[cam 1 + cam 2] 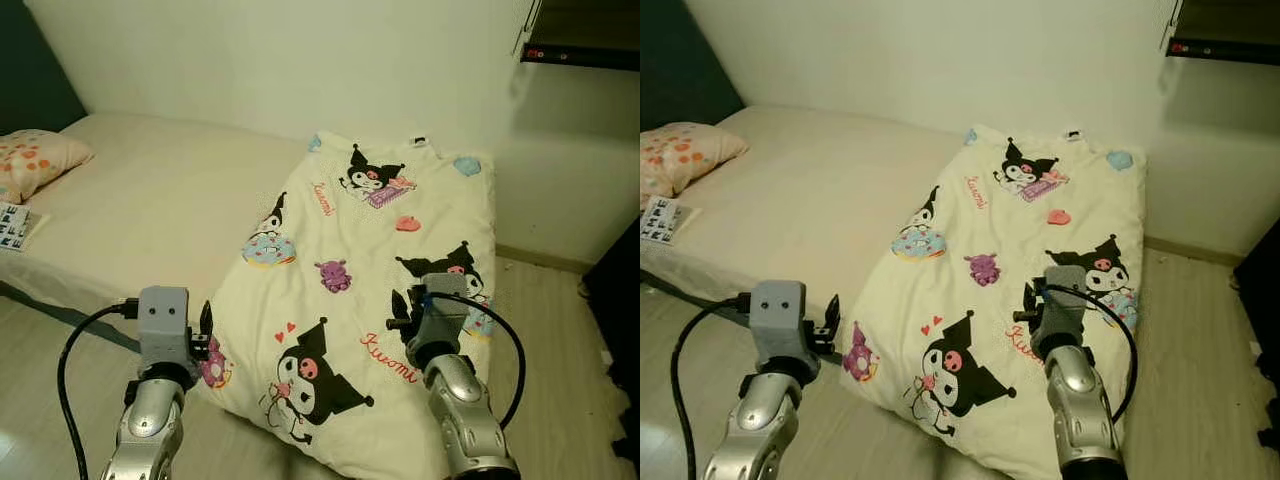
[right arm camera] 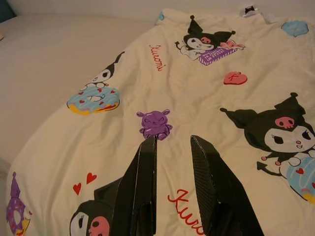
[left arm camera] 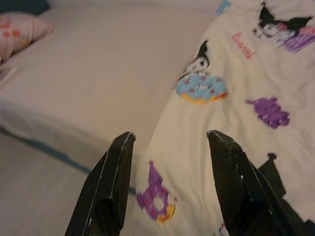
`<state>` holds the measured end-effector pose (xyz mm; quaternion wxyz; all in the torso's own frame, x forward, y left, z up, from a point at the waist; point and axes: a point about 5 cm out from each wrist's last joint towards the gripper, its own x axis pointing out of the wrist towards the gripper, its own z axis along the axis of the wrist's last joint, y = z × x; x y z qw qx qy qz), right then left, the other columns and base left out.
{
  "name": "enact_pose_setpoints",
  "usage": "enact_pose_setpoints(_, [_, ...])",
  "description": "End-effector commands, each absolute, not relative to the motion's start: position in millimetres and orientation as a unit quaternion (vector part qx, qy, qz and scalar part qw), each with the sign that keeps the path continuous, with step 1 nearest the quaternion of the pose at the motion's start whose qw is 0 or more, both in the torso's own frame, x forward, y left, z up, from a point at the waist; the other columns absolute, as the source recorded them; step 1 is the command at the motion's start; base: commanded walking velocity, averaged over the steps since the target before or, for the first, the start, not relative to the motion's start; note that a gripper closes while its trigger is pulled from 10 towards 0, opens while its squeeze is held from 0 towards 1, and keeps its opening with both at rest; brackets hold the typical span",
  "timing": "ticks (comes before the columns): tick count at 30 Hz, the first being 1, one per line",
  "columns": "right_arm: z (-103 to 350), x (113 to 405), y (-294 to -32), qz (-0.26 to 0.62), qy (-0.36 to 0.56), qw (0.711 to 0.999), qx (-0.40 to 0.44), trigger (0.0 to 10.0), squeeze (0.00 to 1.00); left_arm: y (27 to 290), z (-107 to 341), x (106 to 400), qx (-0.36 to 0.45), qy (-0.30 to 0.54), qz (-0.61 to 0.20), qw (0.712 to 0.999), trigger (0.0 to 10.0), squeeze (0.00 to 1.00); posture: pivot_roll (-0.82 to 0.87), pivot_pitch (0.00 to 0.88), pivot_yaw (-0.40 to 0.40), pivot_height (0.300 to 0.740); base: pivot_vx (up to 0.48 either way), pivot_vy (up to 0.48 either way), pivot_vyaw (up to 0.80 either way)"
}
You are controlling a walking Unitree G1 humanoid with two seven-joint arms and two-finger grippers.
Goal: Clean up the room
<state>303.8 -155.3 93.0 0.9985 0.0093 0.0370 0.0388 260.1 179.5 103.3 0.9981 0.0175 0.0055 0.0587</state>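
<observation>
Left eye view shows the cartoon-print blanket (image 1: 370, 270) spread on the bed (image 1: 160, 200), its long axis running from the wall toward the robot, near edge hanging over the bedside. Left gripper (image 3: 170, 142) is spread wide; right gripper (image 2: 173, 142) is parted, both grasping nothing

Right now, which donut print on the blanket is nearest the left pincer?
The purple donut, directly below the left pincer at the blanket's lower edge; the blue donut lies farther up.

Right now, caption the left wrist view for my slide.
Open left pincer poised above the cartoon-print blanket's edge on the bed.
</observation>
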Motion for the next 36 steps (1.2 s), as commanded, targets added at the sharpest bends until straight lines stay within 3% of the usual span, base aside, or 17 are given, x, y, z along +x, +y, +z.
enact_pose_setpoints(1, [84, 301, -153, 0.04, 0.059, 0.997, -0.005, 10.0, 0.0, 181, 93, 256, 0.012, 0.03, 0.062, 0.998, 10.0, 0.0, -0.06, 0.123, 0.047, 0.74, 0.0, 0.0, 0.0])
enact_pose_setpoints(15, [79, 299, -151, 0.048, 0.07, 0.996, 0.001, 10.0, 0.0, 171, 91, 257, 0.007, 0.043, 0.03, 0.999, 10.0, 0.0, -0.05, 0.121, 0.05, 0.74, 0.0, 0.0, 0.0])
enact_pose_setpoints(36, [85, 305, -148, 0.06, 0.054, 0.997, -0.011, 10.0, 0.0, 175, 93, 259, 0.01, 0.046, 0.039, 0.998, 10.0, 0.0, -0.05, 0.091, 0.041, 0.74, 0.0, 0.0, 0.8])
